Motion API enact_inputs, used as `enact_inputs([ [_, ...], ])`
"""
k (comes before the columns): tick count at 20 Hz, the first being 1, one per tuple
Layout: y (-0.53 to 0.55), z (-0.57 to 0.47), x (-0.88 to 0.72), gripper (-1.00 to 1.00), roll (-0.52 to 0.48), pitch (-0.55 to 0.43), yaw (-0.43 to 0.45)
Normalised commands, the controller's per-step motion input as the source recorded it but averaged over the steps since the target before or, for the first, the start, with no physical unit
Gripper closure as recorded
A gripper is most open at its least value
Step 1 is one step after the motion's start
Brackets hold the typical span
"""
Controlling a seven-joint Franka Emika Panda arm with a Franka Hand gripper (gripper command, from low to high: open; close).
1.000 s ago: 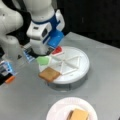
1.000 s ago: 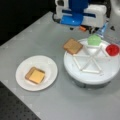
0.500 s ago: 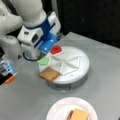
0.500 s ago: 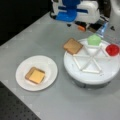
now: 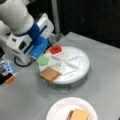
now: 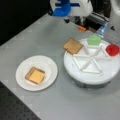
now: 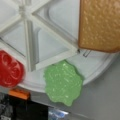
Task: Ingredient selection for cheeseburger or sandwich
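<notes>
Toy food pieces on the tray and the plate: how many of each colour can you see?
Tan bread squares: 2, one on the white tray's edge, one on the paper plate under the cheese
Yellow cheese square: 1
Green lettuce: 1
Red disc: 1
Total: 5

The gripper shows; the arm hangs above the lettuce.

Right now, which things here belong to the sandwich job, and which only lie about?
For the job:
- bread square on the tray edge
- green lettuce
- red disc
- bread with cheese on the paper plate
- divided tray

Lying about:
- orange item
</notes>
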Motion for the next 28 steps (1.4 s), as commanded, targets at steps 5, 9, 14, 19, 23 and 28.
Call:
enact_inputs([
  [5, -0.32, 0.0, 0.14, -1.0, 0.399, 0.1, 0.16],
  [9, -0.43, -0.15, 0.25, -1.0, 0.447, 0.105, 0.127],
  [14, -0.45, -0.17, 0.38, -1.0, 0.496, 0.132, 0.123],
  [19, -0.44, -0.18, 0.51, -1.0, 0.458, 0.089, 0.178],
  [23, -0.38, -0.19, 0.48, -1.0, 0.489, 0.095, 0.219],
  [28, -0.31, -0.14, 0.31, -1.0, 0.481, 0.135, 0.238],
])
